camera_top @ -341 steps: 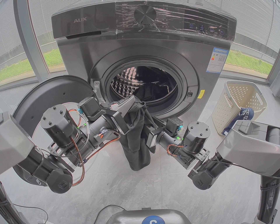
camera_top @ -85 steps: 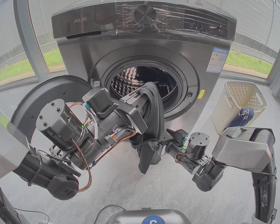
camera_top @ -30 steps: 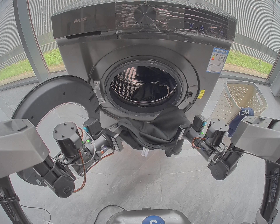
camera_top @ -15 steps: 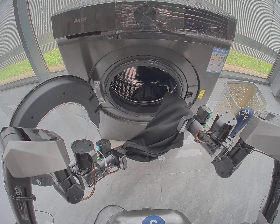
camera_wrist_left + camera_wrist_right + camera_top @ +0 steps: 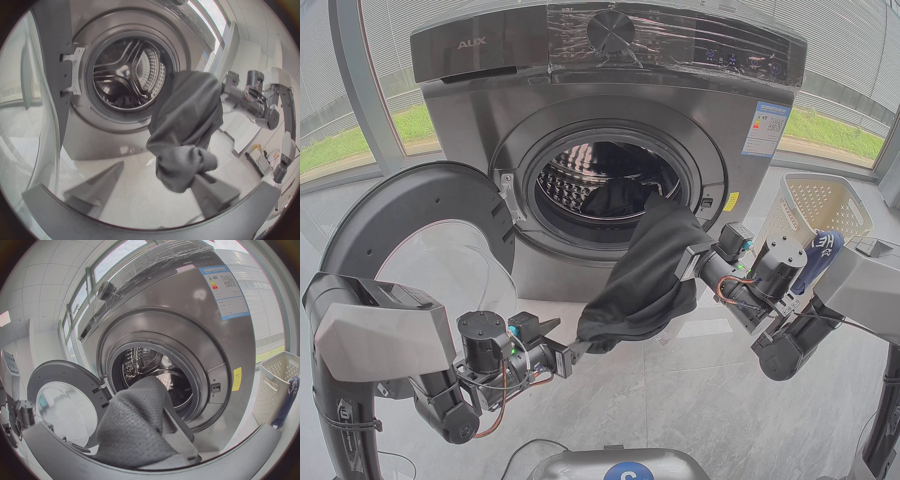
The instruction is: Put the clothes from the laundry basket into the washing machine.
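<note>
A dark grey garment hangs in front of the washing machine, just below and to the right of its open drum. My right gripper is shut on the garment's upper end, with the cloth draped over its fingers. My left gripper sits low near the floor and is open. The garment's lower end brushes one finger. Another dark garment lies inside the drum. The cream laundry basket stands at the right, a blue garment hanging over its rim.
The round machine door is swung open to the left, just above my left arm. Grey tiled floor lies in front of the machine. Windows stand behind and beside the machine.
My left gripper dropped toward the floor and opened, letting go of the garment. The right gripper lifted its end toward the drum opening, so the cloth now hangs from it alone.
</note>
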Available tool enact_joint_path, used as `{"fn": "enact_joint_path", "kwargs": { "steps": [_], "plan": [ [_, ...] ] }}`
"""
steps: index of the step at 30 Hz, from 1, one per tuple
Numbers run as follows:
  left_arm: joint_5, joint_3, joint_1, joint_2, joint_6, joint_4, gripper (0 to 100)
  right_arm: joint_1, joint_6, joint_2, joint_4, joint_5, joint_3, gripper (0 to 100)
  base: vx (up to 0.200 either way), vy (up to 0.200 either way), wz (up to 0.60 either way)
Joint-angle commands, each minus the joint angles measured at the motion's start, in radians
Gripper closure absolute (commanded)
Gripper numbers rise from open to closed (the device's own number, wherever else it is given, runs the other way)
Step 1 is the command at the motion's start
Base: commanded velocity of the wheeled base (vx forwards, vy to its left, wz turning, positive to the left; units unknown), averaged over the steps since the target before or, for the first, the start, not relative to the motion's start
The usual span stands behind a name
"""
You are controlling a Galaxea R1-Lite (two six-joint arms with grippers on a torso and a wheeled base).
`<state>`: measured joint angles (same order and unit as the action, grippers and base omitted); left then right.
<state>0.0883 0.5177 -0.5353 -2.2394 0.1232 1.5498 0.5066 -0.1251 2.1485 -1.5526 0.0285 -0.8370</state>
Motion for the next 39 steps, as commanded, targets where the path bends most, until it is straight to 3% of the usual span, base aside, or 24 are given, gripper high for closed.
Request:
{"fn": "enact_joint_path", "kwargs": {
  "steps": [1,15,21,31,35,39],
  "plan": [
    [0.005,-0.145,-0.028,-0.057,-0.011,0.003,0,0.006,-0.001,-0.004,-0.018,0.004,-0.047,100,0.000,0.000,0.00],
    [0.010,-0.151,-0.081,-0.078,-0.023,0.001,0,0.041,-0.007,0.007,-0.018,0.008,-0.053,100,0.000,0.000,0.00],
    [0.010,-0.013,-0.101,-0.091,-0.045,0.001,0,0.081,-0.008,0.022,-0.018,0.014,-0.056,100,0.000,0.000,0.00],
    [0.008,0.160,-0.141,-0.111,-0.046,0.001,0,0.128,-0.019,0.047,-0.018,0.018,-0.056,100,0.000,0.000,0.00],
    [0.007,0.193,-0.132,-0.137,-0.046,0.003,0,0.144,-0.034,0.047,-0.018,0.057,-0.053,100,0.000,0.000,0.00],
    [0.004,0.234,-0.130,-0.158,-0.048,0.001,0,0.161,-0.037,0.045,-0.018,0.065,-0.051,100,0.000,0.000,0.00]
  ]
}}
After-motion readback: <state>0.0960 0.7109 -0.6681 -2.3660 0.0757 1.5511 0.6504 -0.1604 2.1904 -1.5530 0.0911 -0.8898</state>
